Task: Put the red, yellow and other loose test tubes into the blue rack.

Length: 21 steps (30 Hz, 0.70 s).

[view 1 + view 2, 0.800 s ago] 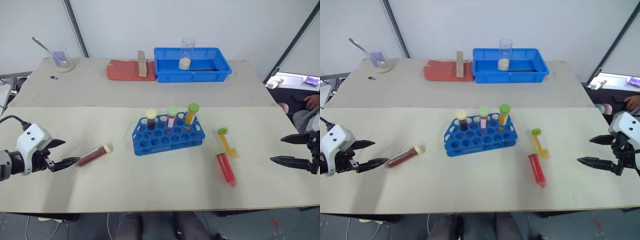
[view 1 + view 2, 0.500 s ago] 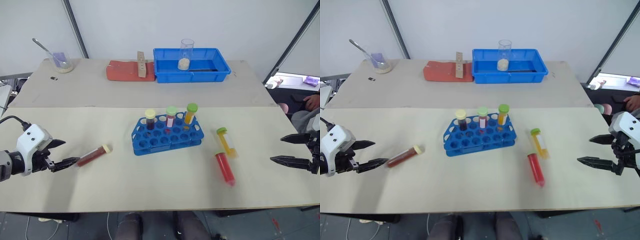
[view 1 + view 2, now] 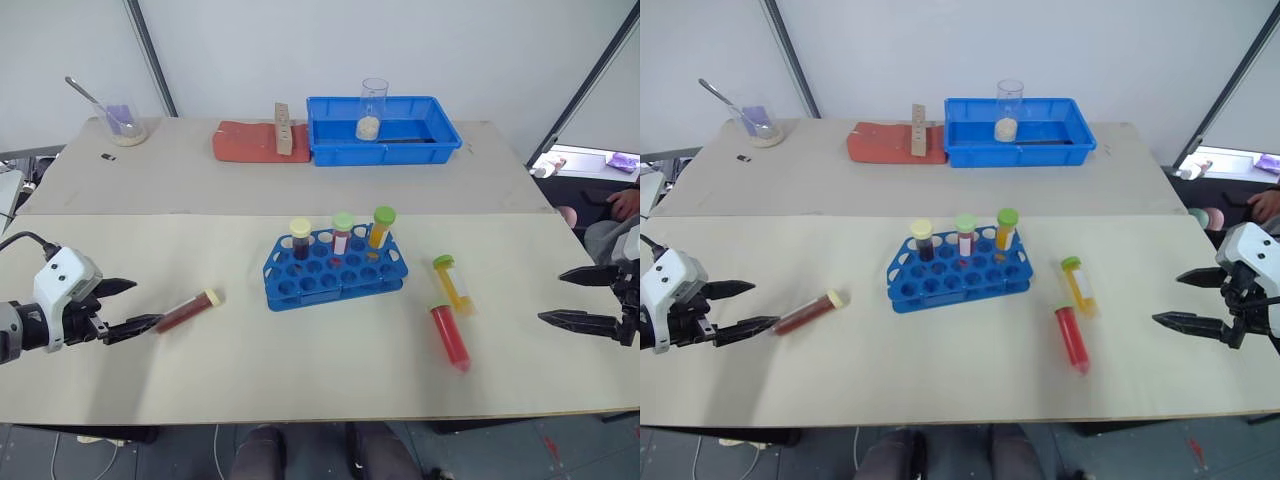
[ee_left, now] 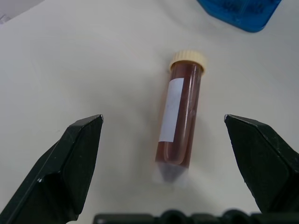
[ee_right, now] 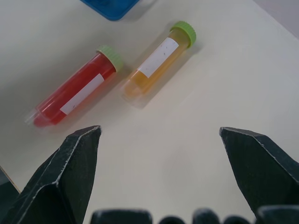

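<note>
Your left claw (image 3: 128,305) gapes wide and empty, the dark red-brown tube (image 4: 180,119) lying on the surface (image 3: 300,370) just ahead of its tips. Your right claw (image 3: 1190,300) spreads wide too, holding nothing, the red tube (image 5: 74,88) and yellow tube (image 5: 156,60) lying near the blue rack (image 3: 335,268).

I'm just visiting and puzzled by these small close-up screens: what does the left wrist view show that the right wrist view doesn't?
Left wrist view: one dark red-brown tube with a cream cap, lying between the open left claw's fingers.

Right wrist view: two green-capped tubes lying side by side, the red tube and the yellow tube, ahead of the open right claw.

Both: the pale table and a corner of the blue rack.
</note>
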Each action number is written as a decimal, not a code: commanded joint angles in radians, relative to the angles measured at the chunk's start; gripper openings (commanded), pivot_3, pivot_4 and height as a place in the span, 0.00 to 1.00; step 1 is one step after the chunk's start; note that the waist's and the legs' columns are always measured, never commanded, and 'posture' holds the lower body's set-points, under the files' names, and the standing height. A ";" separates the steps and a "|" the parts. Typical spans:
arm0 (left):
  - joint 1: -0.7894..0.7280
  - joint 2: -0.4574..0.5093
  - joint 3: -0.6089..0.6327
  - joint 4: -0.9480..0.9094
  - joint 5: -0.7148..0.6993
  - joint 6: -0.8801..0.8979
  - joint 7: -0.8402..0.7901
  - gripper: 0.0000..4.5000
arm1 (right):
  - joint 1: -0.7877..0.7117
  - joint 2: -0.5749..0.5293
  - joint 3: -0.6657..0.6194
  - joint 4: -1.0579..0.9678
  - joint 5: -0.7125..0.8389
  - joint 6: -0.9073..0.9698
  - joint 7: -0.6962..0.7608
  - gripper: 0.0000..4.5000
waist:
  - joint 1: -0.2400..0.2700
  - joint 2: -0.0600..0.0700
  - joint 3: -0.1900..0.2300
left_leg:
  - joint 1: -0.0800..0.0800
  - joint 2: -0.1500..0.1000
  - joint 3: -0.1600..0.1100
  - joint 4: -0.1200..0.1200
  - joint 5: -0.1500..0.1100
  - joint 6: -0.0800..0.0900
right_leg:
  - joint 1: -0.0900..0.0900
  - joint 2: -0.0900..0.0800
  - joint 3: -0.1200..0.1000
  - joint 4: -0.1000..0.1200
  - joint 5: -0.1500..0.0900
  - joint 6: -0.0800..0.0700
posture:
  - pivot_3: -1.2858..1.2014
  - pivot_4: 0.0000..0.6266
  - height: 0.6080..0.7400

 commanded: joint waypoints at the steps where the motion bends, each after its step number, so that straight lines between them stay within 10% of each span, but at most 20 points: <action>1: -0.023 0.017 0.044 -0.037 -0.031 0.012 -0.010 0.99 | -0.024 0.004 -0.030 -0.032 0.023 0.016 -0.009 1.00 | 0.000 0.000 0.000 | 0.000 0.000 0.000 0.000 0.000 0.000 | 0.000 0.000 0.000 0.000 0.000 0.000 | 0.52 0.24 1.00; 10: -0.200 -0.014 -0.151 -0.401 -0.188 0.138 0.043 0.99 | -0.171 0.017 0.051 -0.167 0.125 0.187 -0.075 1.00 | 0.001 0.000 0.000 | 0.000 0.000 0.000 0.002 0.000 0.000 | 0.001 0.000 0.001 0.001 0.001 0.001 | 0.52 0.24 1.00; 21: -0.419 -0.094 -0.474 -0.494 -0.141 0.072 0.001 0.99 | -0.656 0.184 0.474 -0.090 0.067 0.704 -0.395 1.00 | -0.021 0.000 0.000 | 0.000 -0.002 -0.004 0.004 0.001 0.001 | 0.002 0.003 0.003 0.002 0.001 0.001 | 0.52 0.24 1.00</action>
